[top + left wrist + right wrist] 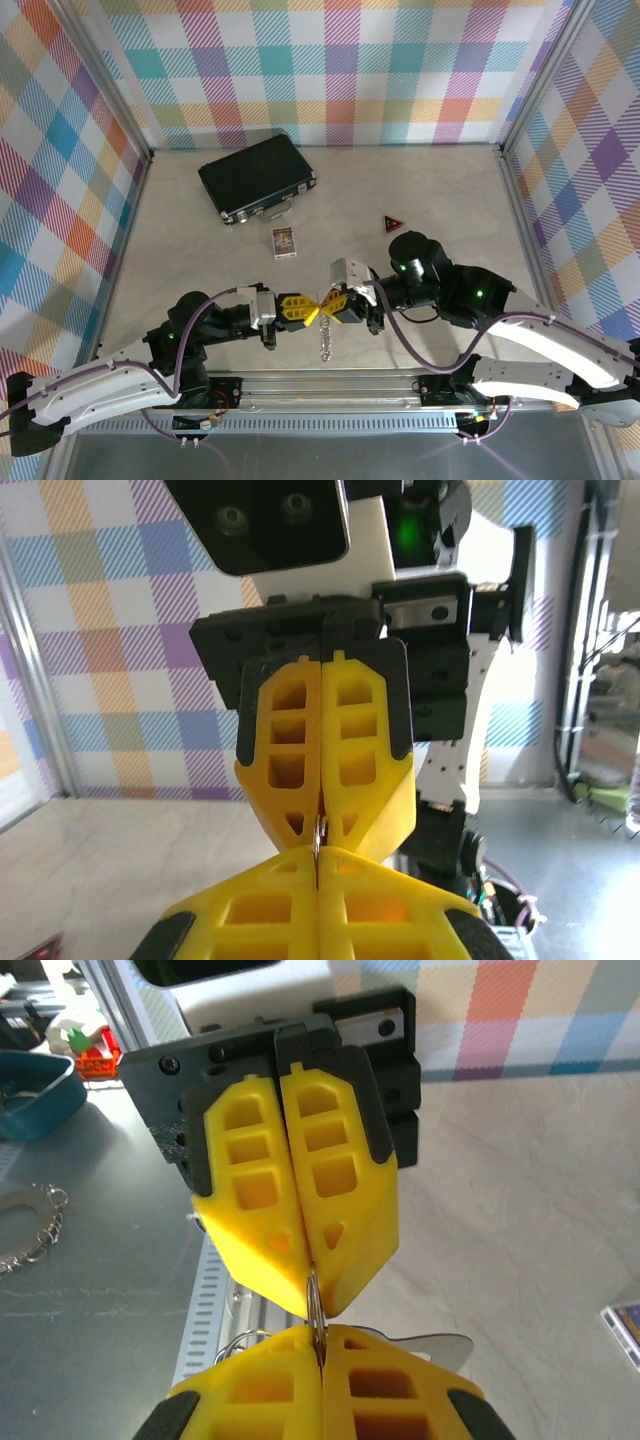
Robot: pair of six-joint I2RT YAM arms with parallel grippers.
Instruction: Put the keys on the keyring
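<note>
the keyring (pixel 316 1305) is standing on edge as a thin silvery loop, pinched where the two grippers are meeting tip to tip above the near edge of the table (pixel 200 260). the left gripper (pixel 308 1282) is clenching on it with its jaws pressed together, and the right gripper (pixel 320 1348) is gripping it the same way. a row of small silvery pieces (pixel 325 342) is hanging down from the pinch. what may be the key (pixel 432 1344), a flat silvery blade, is poking out beside the right fingers, though the view is too tight to be sure. farther back a black case (pixel 258 178) is lying closed, hiding its contents, with a small card (pixel 284 241) near it and a dark red triangle (pixel 393 224) to the right.
</note>
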